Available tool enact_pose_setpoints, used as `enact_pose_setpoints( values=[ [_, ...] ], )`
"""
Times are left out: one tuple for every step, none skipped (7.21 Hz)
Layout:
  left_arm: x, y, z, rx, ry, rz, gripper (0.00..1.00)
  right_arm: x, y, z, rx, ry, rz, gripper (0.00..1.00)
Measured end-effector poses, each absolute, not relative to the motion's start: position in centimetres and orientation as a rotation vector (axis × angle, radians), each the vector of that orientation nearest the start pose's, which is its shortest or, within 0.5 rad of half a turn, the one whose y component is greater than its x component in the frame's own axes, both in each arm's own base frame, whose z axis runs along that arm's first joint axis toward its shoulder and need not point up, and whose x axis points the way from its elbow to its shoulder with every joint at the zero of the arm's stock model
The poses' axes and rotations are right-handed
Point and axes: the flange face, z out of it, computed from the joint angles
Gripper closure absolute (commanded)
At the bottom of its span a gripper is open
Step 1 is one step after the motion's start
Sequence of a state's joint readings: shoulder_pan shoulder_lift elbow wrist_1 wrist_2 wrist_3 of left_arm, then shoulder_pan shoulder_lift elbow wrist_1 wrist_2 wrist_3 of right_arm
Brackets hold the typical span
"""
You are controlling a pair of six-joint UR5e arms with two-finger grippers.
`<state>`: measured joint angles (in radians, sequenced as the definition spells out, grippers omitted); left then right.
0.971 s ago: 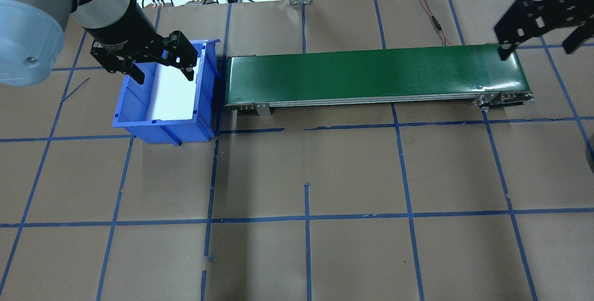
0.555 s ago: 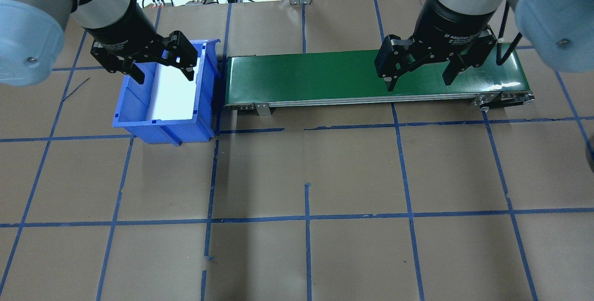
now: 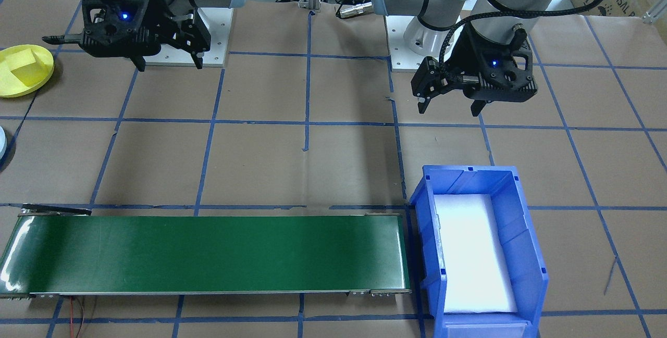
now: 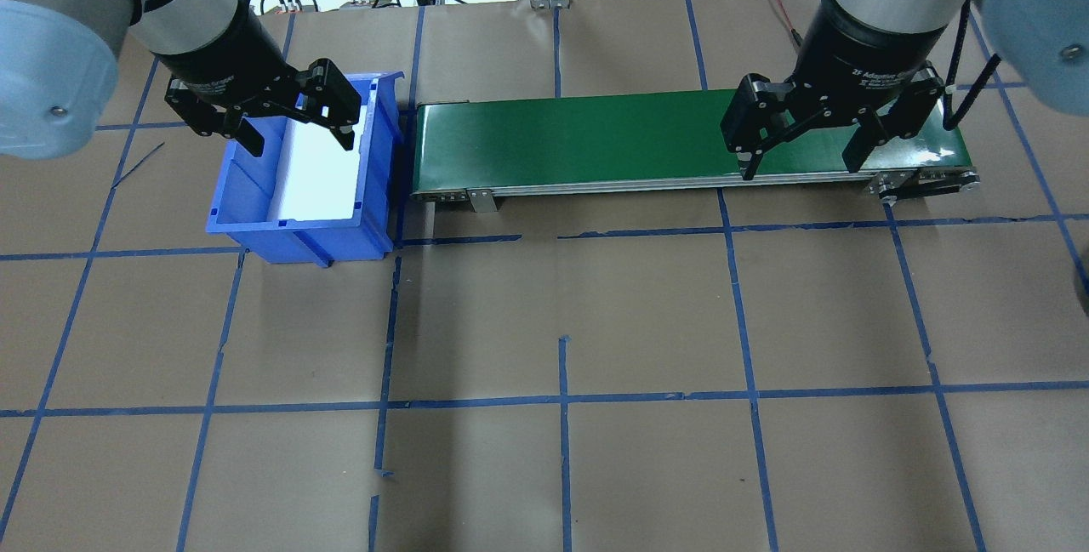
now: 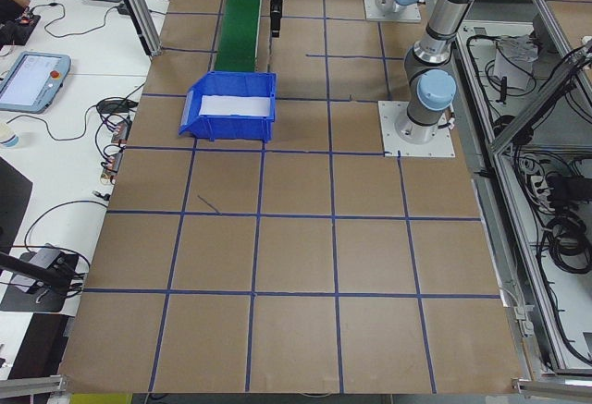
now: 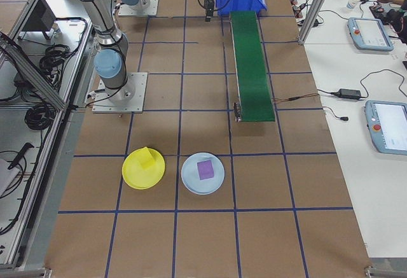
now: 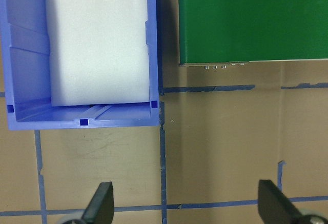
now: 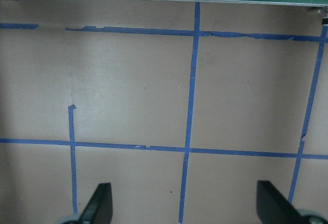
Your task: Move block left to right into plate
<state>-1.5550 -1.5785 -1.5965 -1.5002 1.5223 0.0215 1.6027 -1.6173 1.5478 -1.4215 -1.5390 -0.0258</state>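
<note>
Both my left pincer (image 4: 293, 125) and right pincer (image 4: 801, 150) hang wide and empty, while the light, squashy yellow foam cube (image 6: 147, 158), best pinched across flat sides, sits in the round bright-yellow plate (image 6: 135, 175) at lower left.

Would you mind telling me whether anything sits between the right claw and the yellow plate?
Nothing visible does: the right claw hangs open above bare table, and the yellow plate, already holding a yellow block, lies beside it.

Glossy green conveyor belt (image 4: 681, 139), blue plastic bin (image 4: 302, 173) lined with matt white foam (image 3: 471, 254), matt brown paper-like tabletop (image 4: 561, 322)
</note>
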Motion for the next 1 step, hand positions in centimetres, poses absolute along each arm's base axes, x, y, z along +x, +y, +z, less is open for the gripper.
enact_pose_setpoints(
  values=[
    [-13.03,-50.07,47.86,0.011,3.189,-0.060,0.00,14.79,-45.98,50.98,-0.081,3.109,0.115,0.01]
  ],
)
